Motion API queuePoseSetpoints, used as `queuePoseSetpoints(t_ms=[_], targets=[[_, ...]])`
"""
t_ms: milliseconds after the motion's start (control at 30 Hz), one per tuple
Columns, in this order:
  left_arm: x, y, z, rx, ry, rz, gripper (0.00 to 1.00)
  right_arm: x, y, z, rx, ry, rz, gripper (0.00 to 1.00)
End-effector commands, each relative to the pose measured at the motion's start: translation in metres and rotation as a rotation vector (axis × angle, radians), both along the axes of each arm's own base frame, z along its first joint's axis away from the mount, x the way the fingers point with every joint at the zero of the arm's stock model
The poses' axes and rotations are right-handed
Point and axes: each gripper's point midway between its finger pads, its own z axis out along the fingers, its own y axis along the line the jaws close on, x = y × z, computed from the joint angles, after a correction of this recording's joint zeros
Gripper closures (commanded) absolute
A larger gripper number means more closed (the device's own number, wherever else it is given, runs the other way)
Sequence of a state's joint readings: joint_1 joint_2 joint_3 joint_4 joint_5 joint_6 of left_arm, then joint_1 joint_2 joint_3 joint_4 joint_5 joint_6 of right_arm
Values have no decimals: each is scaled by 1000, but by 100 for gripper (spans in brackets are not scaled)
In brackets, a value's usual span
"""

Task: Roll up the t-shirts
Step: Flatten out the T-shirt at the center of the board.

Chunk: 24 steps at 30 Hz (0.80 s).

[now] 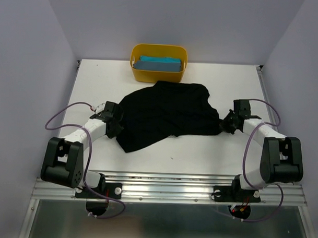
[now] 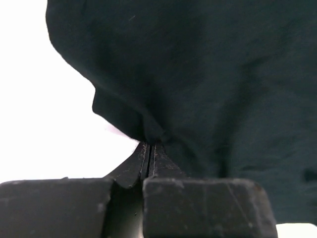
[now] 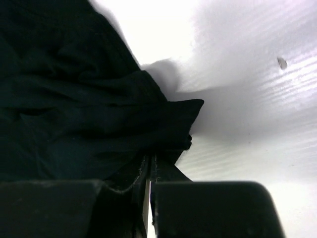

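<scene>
A black t-shirt point(image 1: 167, 113) lies spread and rumpled across the middle of the white table point(image 1: 210, 152). My left gripper point(image 1: 119, 119) is at its left edge, jaws pressed together on a pinch of the black cloth point(image 2: 198, 89). At the shirt's right edge my right gripper point(image 1: 225, 123) is likewise shut on a fold of the black cloth point(image 3: 74, 109). The teal-blue t-shirt point(image 1: 160, 63) lies folded inside the yellow tub point(image 1: 138, 71) at the back of the table.
The yellow tub stands against the back edge, just behind the black shirt. Lilac walls point(image 1: 25, 67) close in the table on the left, right and rear. A metal rail point(image 1: 167, 184) with both arm bases runs along the near edge.
</scene>
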<state>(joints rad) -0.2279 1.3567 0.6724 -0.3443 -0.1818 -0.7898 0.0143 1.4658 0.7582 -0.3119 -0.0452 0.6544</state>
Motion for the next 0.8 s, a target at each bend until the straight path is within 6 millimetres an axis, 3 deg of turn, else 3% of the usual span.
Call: queuePoseSetpoints(t_ms=[0,33,67,100,133,167,200,233,267,300,333,433,500,533,600,633,667,700,733,767], targets=[[42,12,37,104,-104,-18,100,46,-3,46,-9,-173,-13,99],[63,10,62,111,-164,-24,100,52,-3,54,-9,-193,-13,99],[72,12,74,125,-184,-33,100,59,-2,64,-6,-219,-6,99],[84,13,88,139,-208,-46,100,74,-2,88,-6,-277,0,99],[105,16,128,163,-275,-63,100,81,-1,102,-7,-307,6,99],[115,19,144,178,-292,-70,100,88,-1,119,-8,-345,9,99],[125,22,165,192,-323,-73,100,102,-1,159,-12,-431,11,99],[128,27,183,211,-329,-81,100,107,-2,179,-17,-471,8,99],[144,32,231,228,-419,-81,100,111,-5,199,-29,-513,-3,99],[148,34,252,236,-454,-82,100,113,-5,220,-32,-560,-1,99],[153,35,288,239,-520,-88,100,112,-10,258,-38,-644,-11,99],[148,40,324,266,-588,-133,100,101,-12,299,-59,-743,-7,99],[138,41,327,264,-591,-162,100,82,-12,312,-72,-785,3,99],[133,41,308,260,-544,-172,100,74,-13,309,-77,-781,3,99],[120,41,285,241,-492,-192,100,49,-15,279,-87,-712,0,99],[109,41,248,232,-406,-208,100,39,-19,266,-101,-679,-21,99],[102,40,232,222,-368,-218,98,29,-18,251,-97,-639,-17,99],[94,37,216,199,-338,-235,87,8,-17,219,-89,-555,-14,99],[82,37,185,188,-265,-252,43,-4,-17,203,-73,-510,-28,92],[79,36,173,179,-244,-261,27,-15,-17,186,-66,-462,-40,79]])
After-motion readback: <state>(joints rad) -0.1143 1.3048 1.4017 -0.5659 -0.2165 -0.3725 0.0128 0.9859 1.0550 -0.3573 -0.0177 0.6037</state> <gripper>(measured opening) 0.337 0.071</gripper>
